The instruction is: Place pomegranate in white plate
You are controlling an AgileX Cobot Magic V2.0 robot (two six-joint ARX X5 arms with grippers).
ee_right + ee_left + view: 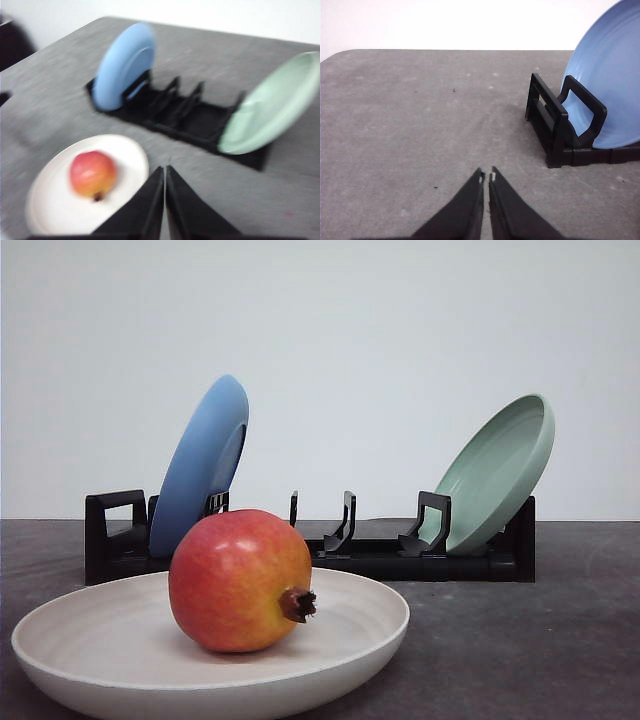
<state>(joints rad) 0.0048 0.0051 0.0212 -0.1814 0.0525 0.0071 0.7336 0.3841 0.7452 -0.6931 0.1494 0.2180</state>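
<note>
From the front we see the pomegranate (240, 580) resting inside the white plate (120, 665), its dark calyx turned toward the right; behind them a black rack (400, 560) holds a blue plate (195, 470) leaning at its left end and a pale green plate (500, 470) leaning at its right end. At the left wrist we find the left gripper (486, 176) with its tips pressed together, holding nothing, over bare grey table (420, 125) beside the rack's end. At the right wrist, in a blurred picture, the right gripper (164, 170) is likewise closed and empty, just beside the plate that holds the fruit
</note>
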